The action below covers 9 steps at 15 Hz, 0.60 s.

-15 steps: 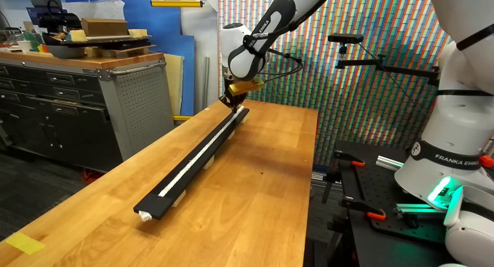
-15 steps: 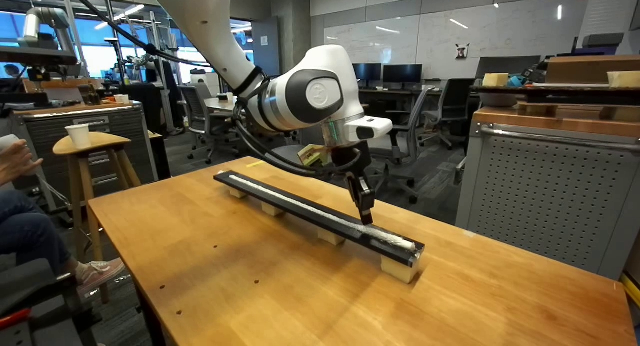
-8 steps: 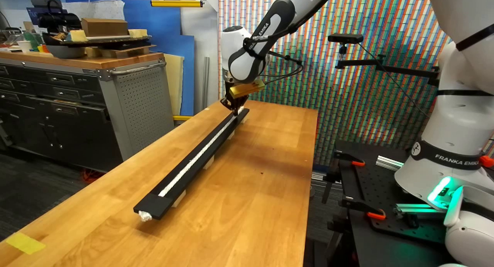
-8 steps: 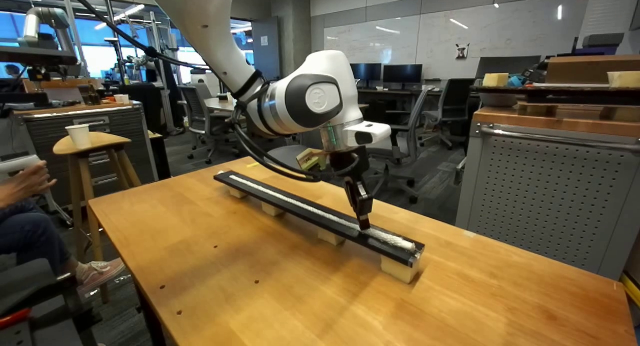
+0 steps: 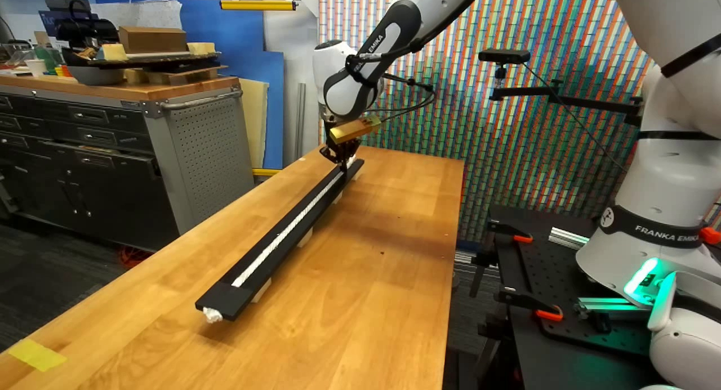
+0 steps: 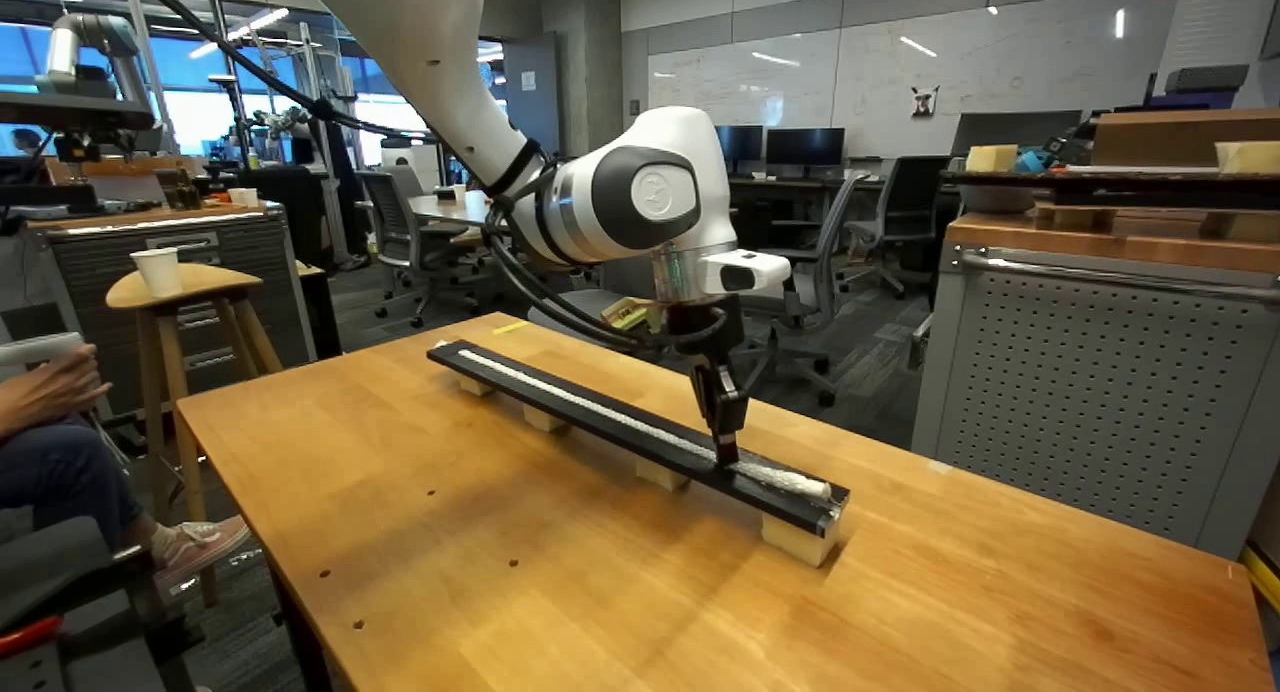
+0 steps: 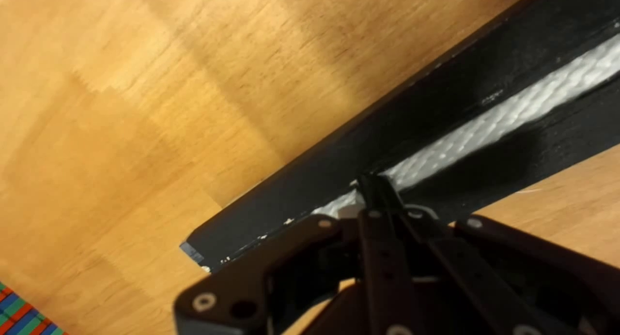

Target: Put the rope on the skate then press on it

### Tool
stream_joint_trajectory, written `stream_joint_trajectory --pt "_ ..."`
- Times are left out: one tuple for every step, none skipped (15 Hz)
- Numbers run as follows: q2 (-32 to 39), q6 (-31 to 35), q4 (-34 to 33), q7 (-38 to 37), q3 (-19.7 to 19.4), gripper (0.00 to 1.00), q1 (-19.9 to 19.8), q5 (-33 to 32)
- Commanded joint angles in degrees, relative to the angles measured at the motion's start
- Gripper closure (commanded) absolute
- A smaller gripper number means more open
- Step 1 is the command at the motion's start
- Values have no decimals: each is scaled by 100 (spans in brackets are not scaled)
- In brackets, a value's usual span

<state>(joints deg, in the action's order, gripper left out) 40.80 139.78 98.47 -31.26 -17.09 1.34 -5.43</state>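
We have the tool (image 6: 727,456) pressed together, pinching nothing, and tip-down on the rope (image 7: 508,114) that lies along the skate (image 7: 411,127), presumably to make a blunt presser for firming that rope in place, while pale blocks (image 6: 797,539) prop the skate clear of the table (image 6: 600,572).

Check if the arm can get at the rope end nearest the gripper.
Probably yes: the shut gripper appears to touch the rope close to that end, and only rope and skate show in between. Pressing looks possible; pinching would need it opened.
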Motion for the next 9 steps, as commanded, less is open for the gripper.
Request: stream_joint_trajectory --pt "345 -157 -347 35 102 100 -155 105" --pt "281 -118 -292 15 92 100 -143 83" --pt "206 -47 -215 -3 78 100 -120 62" --pt "110 40 -111 -15 59 100 -90 33" --pt "46 105 -42 -29 41 100 -68 11" --pt "-43 195 58 -44 16 100 -40 -18" --pt "-89 259 112 -58 -7 100 -25 -35" --pt "-137 326 167 -63 -26 100 -23 -39" --pt "-154 385 191 -73 -47 100 -25 -35"
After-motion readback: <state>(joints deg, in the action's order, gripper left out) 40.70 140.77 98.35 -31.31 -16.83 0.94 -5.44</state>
